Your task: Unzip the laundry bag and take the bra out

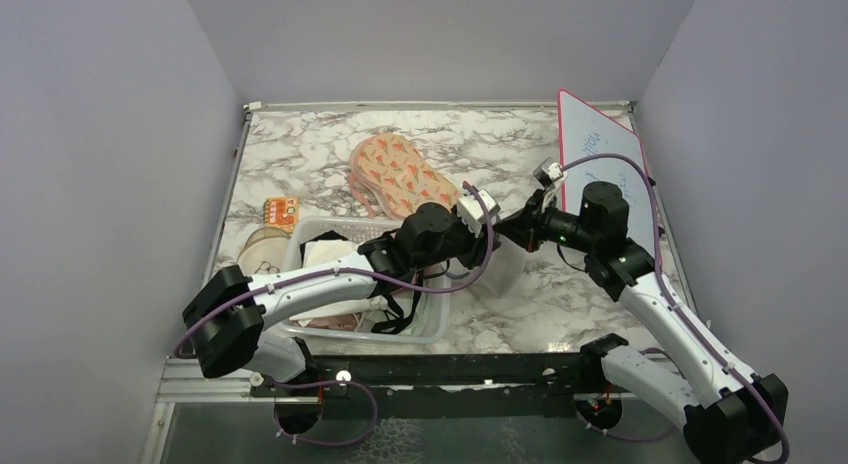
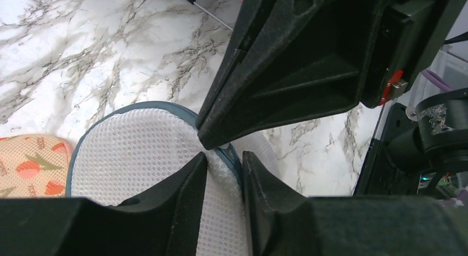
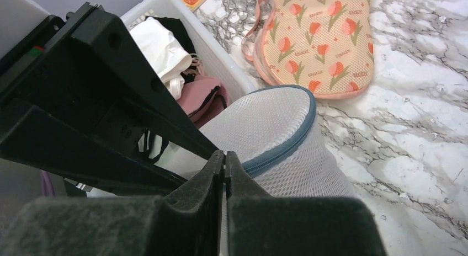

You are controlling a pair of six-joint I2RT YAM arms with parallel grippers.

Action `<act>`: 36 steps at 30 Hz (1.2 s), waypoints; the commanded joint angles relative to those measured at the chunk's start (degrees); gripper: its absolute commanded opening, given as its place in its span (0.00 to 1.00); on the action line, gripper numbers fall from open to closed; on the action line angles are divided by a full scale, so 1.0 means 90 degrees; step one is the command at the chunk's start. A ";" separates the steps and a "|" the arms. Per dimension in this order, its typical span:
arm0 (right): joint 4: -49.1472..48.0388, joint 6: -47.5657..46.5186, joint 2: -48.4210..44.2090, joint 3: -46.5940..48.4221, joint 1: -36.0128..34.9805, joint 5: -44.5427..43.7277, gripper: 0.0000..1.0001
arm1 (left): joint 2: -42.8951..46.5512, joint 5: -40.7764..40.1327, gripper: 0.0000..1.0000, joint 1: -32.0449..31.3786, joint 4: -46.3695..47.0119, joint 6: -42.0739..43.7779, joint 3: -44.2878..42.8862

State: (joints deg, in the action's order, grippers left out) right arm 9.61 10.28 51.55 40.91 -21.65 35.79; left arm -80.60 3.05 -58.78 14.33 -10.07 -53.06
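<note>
Unzipping step, zip apparently not yet run; laundry bag stands on the bench directly under both grippers. Left gripper is still closing on the grey-blue piping, mesh between its fingers; right gripper is pressed closed against the same rim, zip pull hidden, so its catch cannot be told. Bra unseen, presumably inside. Next: right draws along the seam, away from the anchoring left.

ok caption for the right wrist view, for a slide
right gripper, jaws pinched on the laundry bag's blue-piped rim, white basket and tulip-print pouch behind
</note>
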 commanded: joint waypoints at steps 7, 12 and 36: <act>-0.0007 0.0421 0.0121 0.0323 -0.0004 -0.0420 0.01 | 0.0288 0.0087 0.00 -0.0019 0.0126 0.0054 0.0137; -0.0393 0.0625 0.0240 0.0160 -0.0006 -0.0639 0.01 | 0.0406 0.0074 0.00 -0.0021 0.0304 0.0130 0.0289; -0.2280 0.1513 0.0818 -0.0739 0.1326 0.0509 0.01 | 0.0976 -0.0057 0.00 -0.0126 0.1523 0.0394 0.1203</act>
State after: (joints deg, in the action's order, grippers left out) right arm -9.13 25.76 60.25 33.15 -10.07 39.55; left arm -73.12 2.11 -59.70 24.10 -6.94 -42.30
